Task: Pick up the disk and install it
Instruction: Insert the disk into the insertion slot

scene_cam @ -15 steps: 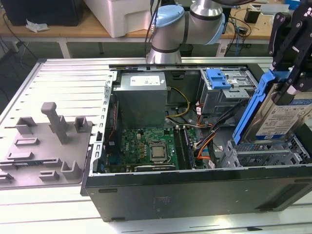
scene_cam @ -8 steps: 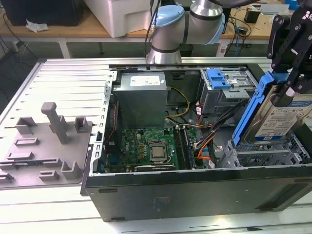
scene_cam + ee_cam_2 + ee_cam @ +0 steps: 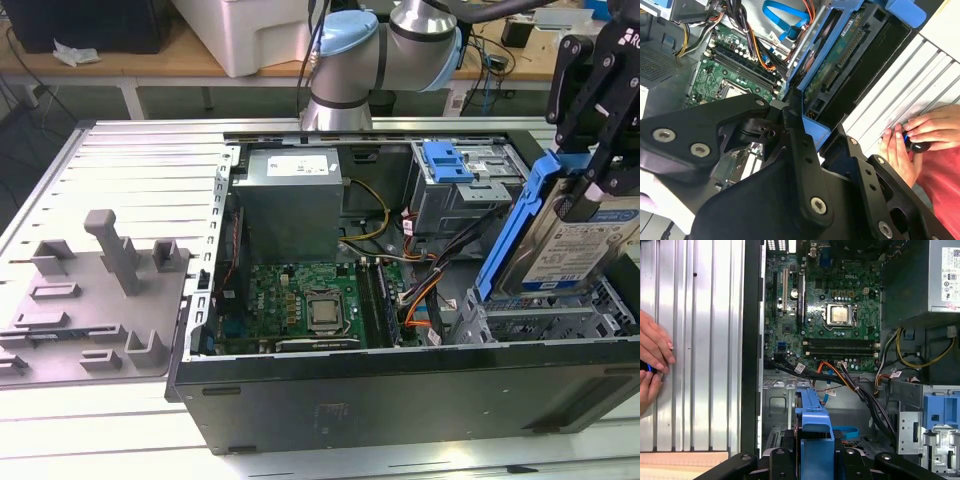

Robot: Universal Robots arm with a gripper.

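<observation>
The disk [image 3: 578, 248], a silver drive with a blue-and-white label in a blue carrier, hangs tilted over the drive cage [image 3: 545, 322] at the exterior view's right end of the open computer case [image 3: 400, 385]. Its lower edge is at the cage's top. My gripper [image 3: 588, 185] is shut on the carrier's upper end. In the second wrist view the disk's green circuit-board underside [image 3: 836, 62] runs away from my gripper [image 3: 802, 117]. In the first wrist view the blue carrier [image 3: 815, 426] sticks out from my gripper [image 3: 815, 452] above the case floor.
Inside the case lie the motherboard [image 3: 310, 305], a grey power supply box [image 3: 290, 205], cable bundles [image 3: 850, 382] and a bare blue bracket [image 3: 447, 160] on another bay. A person's hands [image 3: 917, 137] rest on the ribbed metal table [image 3: 130, 170] beside the case. A grey fixture tray [image 3: 95, 300] sits at the exterior view's left.
</observation>
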